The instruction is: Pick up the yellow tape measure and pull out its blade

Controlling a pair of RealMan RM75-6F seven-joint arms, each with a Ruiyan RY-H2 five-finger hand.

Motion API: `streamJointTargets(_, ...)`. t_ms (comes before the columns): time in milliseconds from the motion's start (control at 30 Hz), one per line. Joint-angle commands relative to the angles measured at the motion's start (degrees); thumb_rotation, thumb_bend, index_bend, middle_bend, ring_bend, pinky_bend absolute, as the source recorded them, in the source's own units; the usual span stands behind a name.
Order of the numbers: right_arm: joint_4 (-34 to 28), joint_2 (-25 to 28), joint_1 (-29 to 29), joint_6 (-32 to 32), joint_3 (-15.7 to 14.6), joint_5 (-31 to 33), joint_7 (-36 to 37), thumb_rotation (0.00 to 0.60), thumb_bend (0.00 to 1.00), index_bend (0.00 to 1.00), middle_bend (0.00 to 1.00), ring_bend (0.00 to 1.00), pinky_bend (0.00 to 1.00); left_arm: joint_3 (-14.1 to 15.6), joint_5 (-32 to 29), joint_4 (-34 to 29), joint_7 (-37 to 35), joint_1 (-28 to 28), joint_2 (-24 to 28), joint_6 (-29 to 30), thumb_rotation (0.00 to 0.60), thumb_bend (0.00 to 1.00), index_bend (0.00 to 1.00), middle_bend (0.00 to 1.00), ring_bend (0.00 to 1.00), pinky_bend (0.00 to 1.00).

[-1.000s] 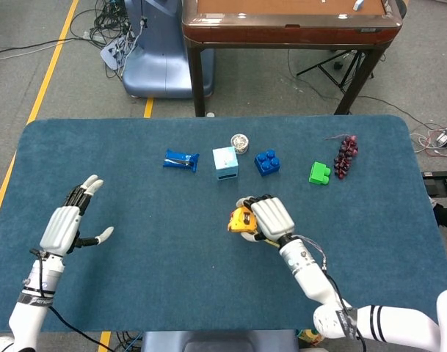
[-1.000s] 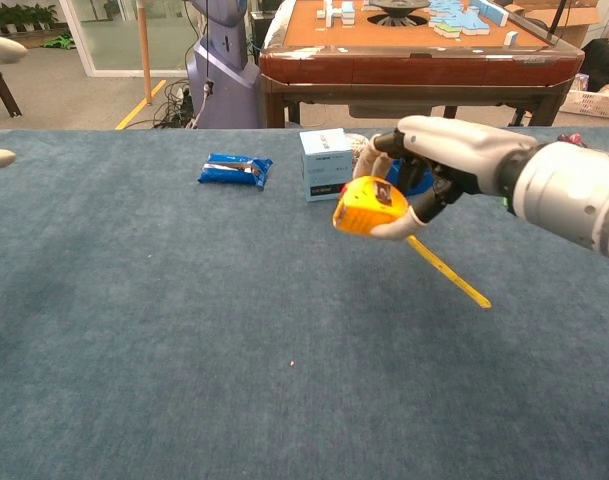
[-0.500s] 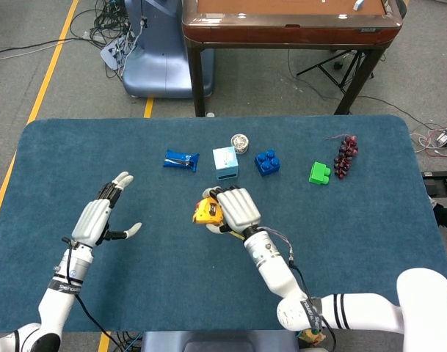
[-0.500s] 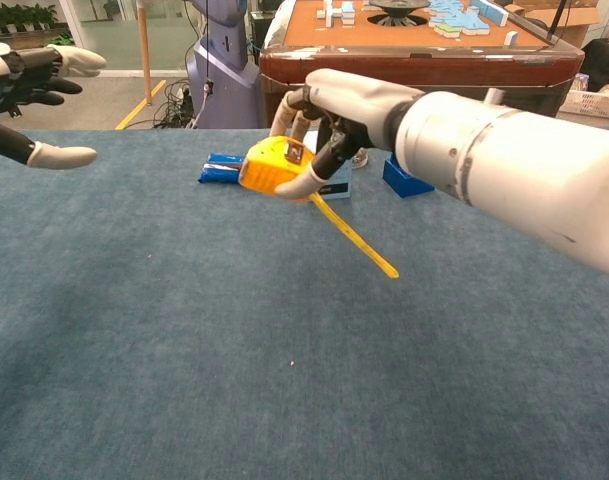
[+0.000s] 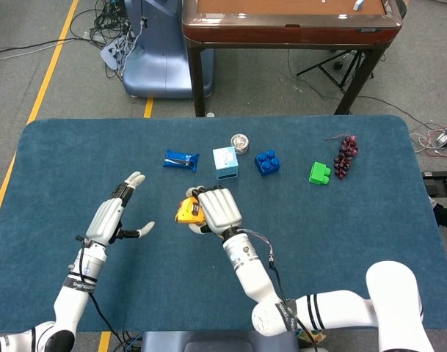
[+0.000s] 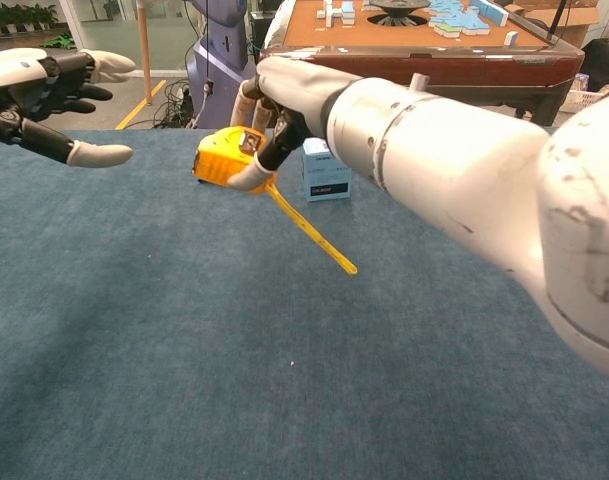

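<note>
My right hand (image 5: 217,209) (image 6: 279,100) holds the yellow tape measure (image 5: 186,211) (image 6: 224,160) above the blue table, fingers wrapped over its top. A short length of yellow blade (image 6: 306,227) hangs out of the case, slanting down to the right. To the left of the tape measure my left hand (image 5: 114,215) (image 6: 49,85) is open, fingers spread and palm turned toward it, a short gap away. In the head view the blade is hidden under my right hand.
Along the far side of the table (image 5: 355,242) lie a blue packet (image 5: 181,159), a pale blue box (image 5: 225,162) (image 6: 325,170), a small round tin (image 5: 240,142), a blue block (image 5: 266,162), a green block (image 5: 319,173) and dark grapes (image 5: 346,155). A wooden table (image 5: 289,22) stands beyond.
My right hand has carried the tape measure leftward across the table. My left hand has moved right and forward toward it, still open.
</note>
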Motion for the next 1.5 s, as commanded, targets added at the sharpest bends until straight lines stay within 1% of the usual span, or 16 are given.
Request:
streamJointTargets(33, 0.37, -0.64, 0.64, 0.74, 0.25, 0.41, -0.27, 0.6, 0.52, 0.45, 0.51, 0.43, 0.29, 0.1, -0.49, 0.23, 0.1, -0.42, -0.62, -0.19, 0.6, 0.22, 0.0, 0.0, 0.0, 0.0)
streamJointTargets(300, 3.13, -3.0, 2.46, 1.48, 0.82, 1.14, 0.14, 0.6, 0.52, 0.46, 0.51, 0.43, 0.29, 0.16, -1.74, 0.77, 0.38, -1.45, -2.35, -0.48, 0.6, 0.22, 0.0, 0.0, 0.0, 0.0)
streamJointTargets(567, 7.66, -6.52, 3.66, 0.85, 1.19, 0.9, 2.81, 0.6, 0.52, 0.46, 0.52, 0.44, 0.29, -0.25, -2.87, 1.46, 0.0, -2.09, -4.15, -0.05, 0.6, 0.22, 0.0, 0.0, 0.0, 0.0)
streamJointTargets(833, 9.98, -8.75, 4.85, 1.03, 2.11, 0.34, 3.58, 0.6, 0.52, 0.47, 0.52, 0.44, 0.29, -0.25, -3.78, 2.31, 0.23, -2.61, -5.47, 0.07, 0.6, 0.22, 0.0, 0.0, 0.0, 0.0)
streamJointTargets(1067, 10.5, -9.47, 5.43, 1.18, 2.71, 0.35, 3.31, 0.6, 0.52, 0.47, 0.52, 0.45, 0.29, -0.07, -4.0, 2.77, 0.41, -2.98, -6.47, 0.09, 0.6, 0.22, 0.0, 0.0, 0.0, 0.0)
streamJointTargets(1500, 9.43, -8.99, 4.97, 0.79, 2.31, 0.66, 3.09, 0.6, 0.52, 0.47, 0.52, 0.45, 0.29, -0.2, -4.96, 3.7, 1.63, -3.47, -7.11, 0.38, 0.6, 0.22, 0.0, 0.0, 0.0, 0.0)
